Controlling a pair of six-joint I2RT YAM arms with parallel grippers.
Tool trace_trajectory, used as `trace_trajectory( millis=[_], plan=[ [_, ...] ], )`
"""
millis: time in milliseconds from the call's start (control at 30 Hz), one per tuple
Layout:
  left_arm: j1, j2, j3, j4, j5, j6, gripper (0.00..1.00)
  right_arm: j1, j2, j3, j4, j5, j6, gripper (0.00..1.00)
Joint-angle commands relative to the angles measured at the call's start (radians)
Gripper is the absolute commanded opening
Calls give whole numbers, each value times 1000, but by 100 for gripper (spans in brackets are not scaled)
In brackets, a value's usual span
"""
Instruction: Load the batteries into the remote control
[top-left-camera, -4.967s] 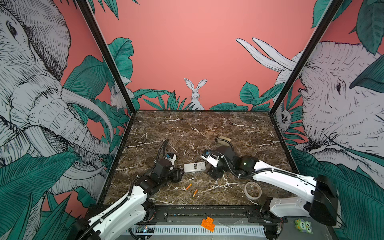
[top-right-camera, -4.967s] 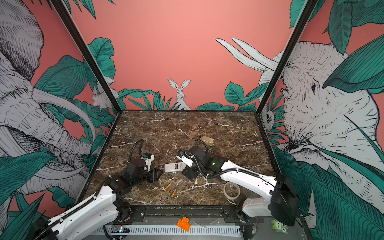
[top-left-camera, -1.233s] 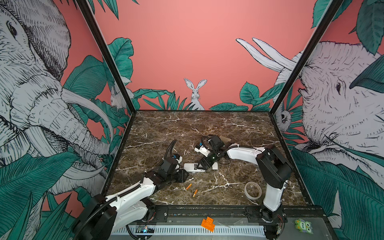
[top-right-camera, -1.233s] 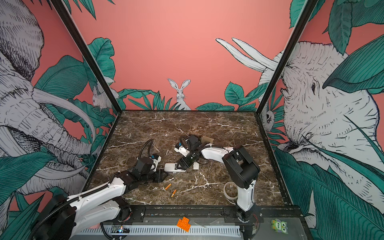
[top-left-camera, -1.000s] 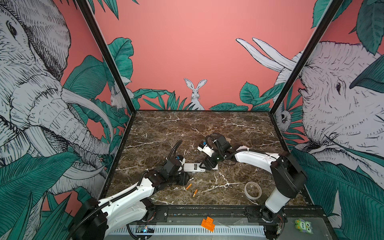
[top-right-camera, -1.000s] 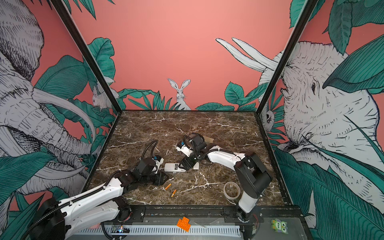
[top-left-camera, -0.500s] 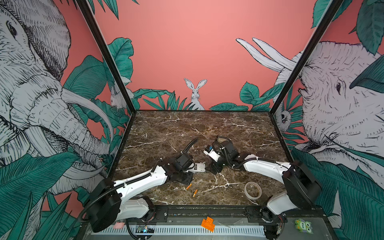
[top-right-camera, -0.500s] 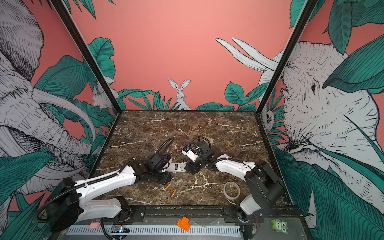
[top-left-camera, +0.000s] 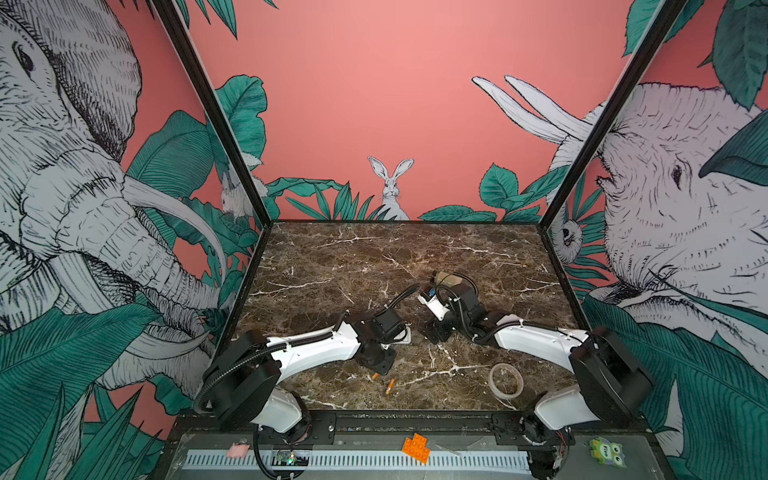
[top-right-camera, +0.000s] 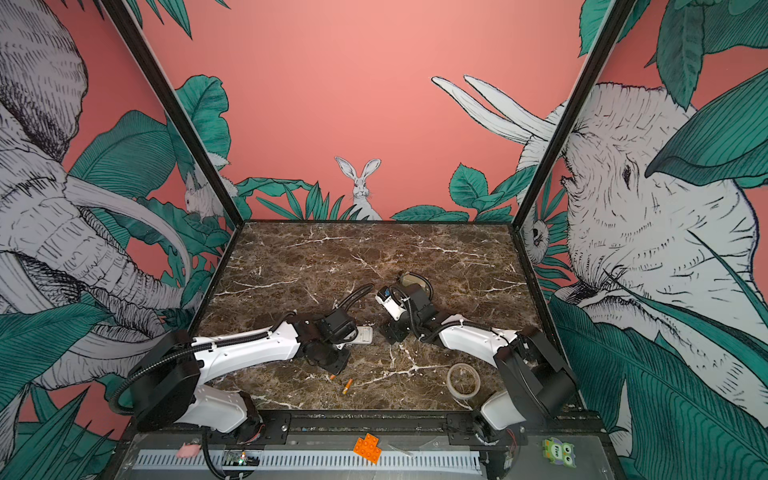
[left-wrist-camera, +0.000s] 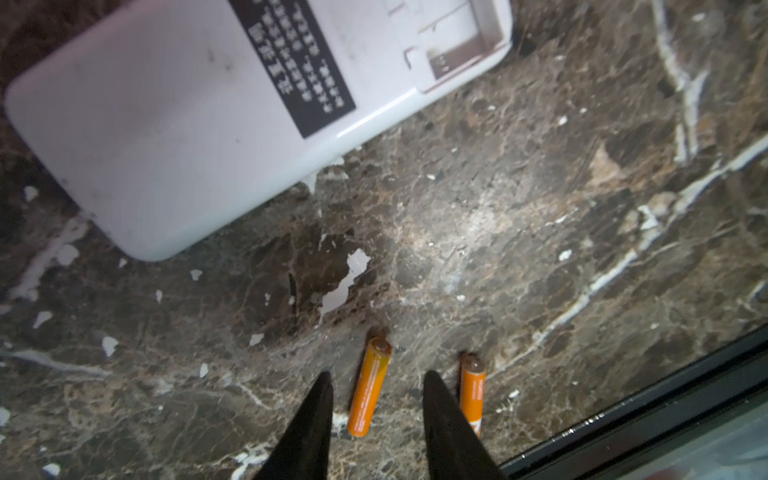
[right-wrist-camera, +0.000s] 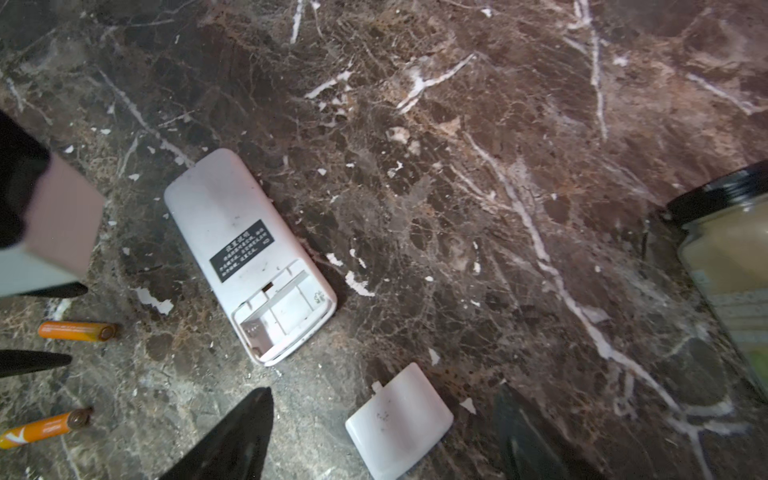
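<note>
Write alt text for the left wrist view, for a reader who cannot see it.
The open left claw straddles an orange battery lying on the brown marble tabletop, not gripping it; a second battery lies just outside the claw. Beyond them a white remote control lies face down, black label up, its battery compartment uncovered.

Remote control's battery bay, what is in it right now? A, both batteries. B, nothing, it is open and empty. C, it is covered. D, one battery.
B: the remote control lies back up with its bay bare, both batteries on the table and the cover loose beside it.
</note>
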Motion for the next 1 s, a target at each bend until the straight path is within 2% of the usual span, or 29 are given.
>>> trace_trajectory(
  millis=[0, 233, 467, 967],
  plan=[
    [-13, 22, 37, -45, -21, -2, 36, -10, -42, -14, 44, -2, 22, 82],
    [-33, 74, 54, -67, -49, -7, 32, -16, -58, -22, 54, -9, 30, 82],
    [-53, 89, 58, -72, -58, -26, 31, -18, -54, -22, 54, -22, 35, 82],
    [-109, 16, 79, -136, -116, -105, 37, -20, -50, -22, 59, -29, 43, 82]
  ],
)
